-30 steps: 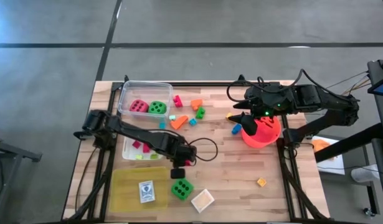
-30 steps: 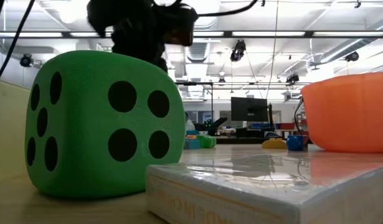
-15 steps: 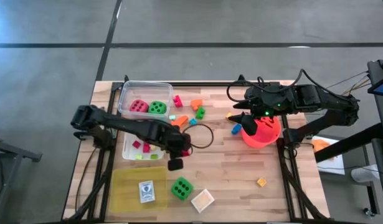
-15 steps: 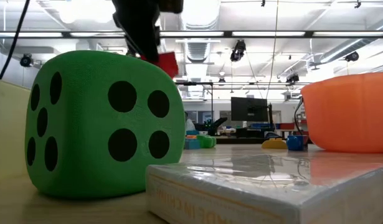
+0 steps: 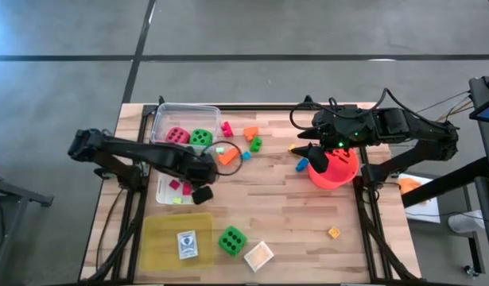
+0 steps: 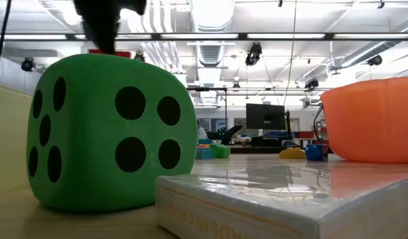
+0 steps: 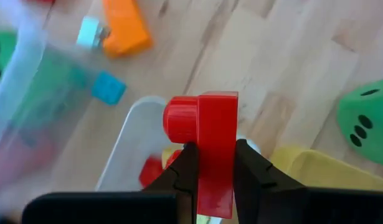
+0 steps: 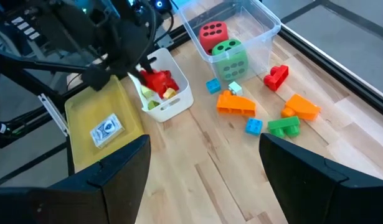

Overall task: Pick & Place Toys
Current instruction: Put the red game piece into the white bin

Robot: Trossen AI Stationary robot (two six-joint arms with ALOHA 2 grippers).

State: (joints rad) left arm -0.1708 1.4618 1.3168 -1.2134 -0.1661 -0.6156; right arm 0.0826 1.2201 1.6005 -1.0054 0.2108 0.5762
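Note:
My left gripper [image 5: 200,193] is shut on a red block [image 7: 203,134] and hangs over the near end of a small white tub [image 5: 179,189] that holds several small blocks. The right wrist view shows the red block [image 8: 155,79] over that tub [image 8: 169,99]. A green die [image 5: 232,238] rests on the wood near the front. Pink and green dice lie in a clear tub [image 5: 184,127]. Loose blocks [image 5: 244,139] lie beside it. My right gripper [image 8: 203,180] stands open over the orange bucket [image 5: 335,167]. My left gripper pinches the red block's two flat sides [image 7: 207,168] between its two fingers [image 7: 186,165], below the block's round stud [image 7: 179,118]. The fingers come from above, pointing steeply down. The block is lifted clear and stands out beyond the fingertips, over the white tub.
A yellow tray [image 5: 164,230] with a card [image 5: 187,244] lies at the front left, and a flat white box [image 5: 258,255] beside the green die. A small orange block [image 5: 333,232] lies at the front right. Bare wood spreads across the table's middle.
My left gripper has risen and gone toward the table's left and far side, from beside the green die to over the small white tub, rolling its wrist as it went. The red block has travelled with it, clear of the table.

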